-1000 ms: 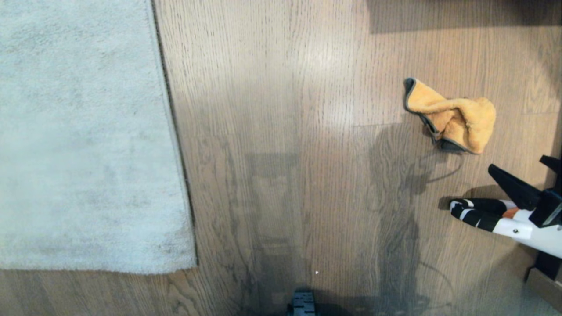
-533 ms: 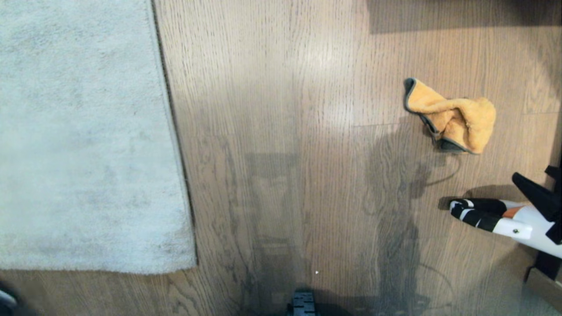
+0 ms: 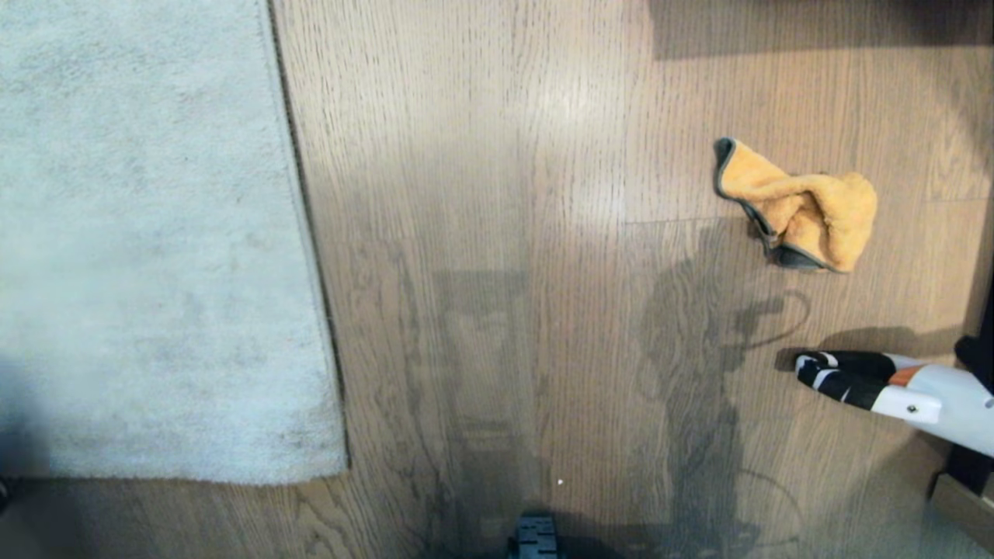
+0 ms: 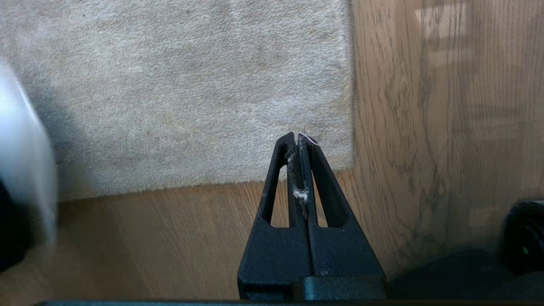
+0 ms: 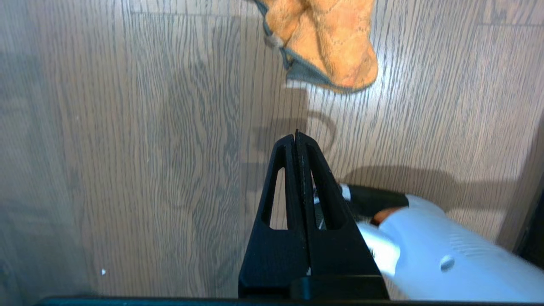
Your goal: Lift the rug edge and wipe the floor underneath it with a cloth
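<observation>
While the rug point(image 3: 155, 248) lay flat on the floor point(image 3: 497, 194), cloth point(image 3: 800, 206) crumpled well apart to its right, right gripper point(image 5: 297, 135) above bare boards short of it, jaws closed empty, left gripper point(image 4: 297, 137) over the rug's corner, jaws closed empty.

Brown wood-grain plank floor point(image 3: 497, 155) with dark grain lines and a soft sheen. A large pale grey short-pile rug point(image 3: 147, 248) lies flat on its left side, one corner nearest the robot. A crumpled orange-tan fuzzy cloth point(image 3: 804, 206) with a dark grey border lies well apart on the right. Nearer the robot, at the right edge, rests a white, black-striped object point(image 3: 877, 384).
</observation>
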